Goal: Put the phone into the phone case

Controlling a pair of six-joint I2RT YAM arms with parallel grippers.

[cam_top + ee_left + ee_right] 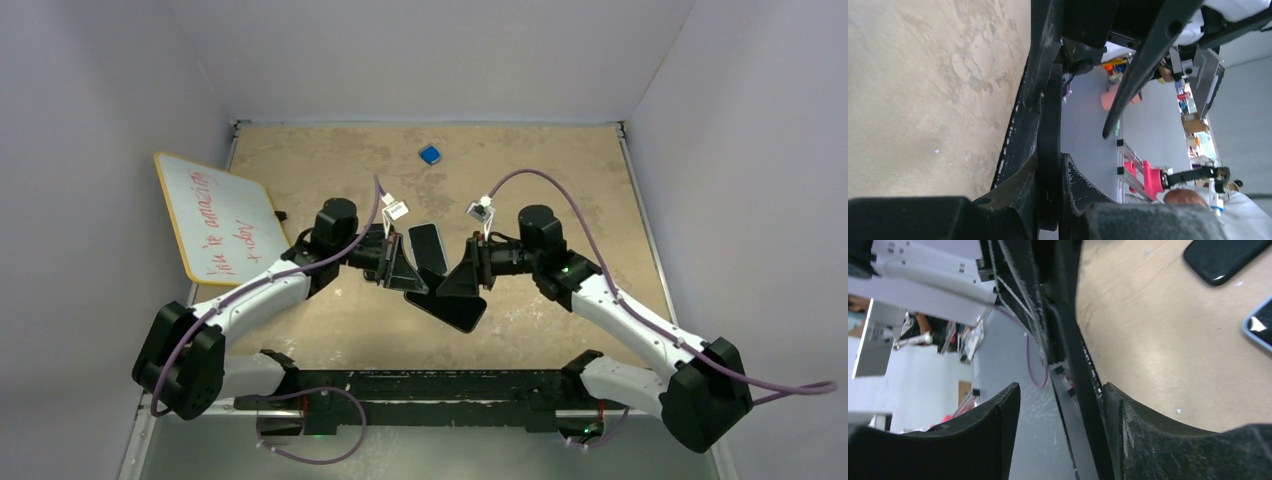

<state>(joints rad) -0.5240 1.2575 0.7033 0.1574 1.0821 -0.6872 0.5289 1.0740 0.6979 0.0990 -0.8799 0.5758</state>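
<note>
Pinching 1 thin blk slab (pixel 1049 125): L claw (pixel 1050 162); R claw (pixel 1060 387) agape

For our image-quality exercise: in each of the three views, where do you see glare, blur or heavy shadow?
Top external: even, soft light, sharp tan tabletop. Left wrist: black gripper fingers in deep shadow, closed around the thin black slab. Right wrist: white glint on the glossy black phone, at its corner.

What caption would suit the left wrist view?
Left gripper pinches a thin black slab edge-on, tan table to one side, lab clutter beyond.
</note>
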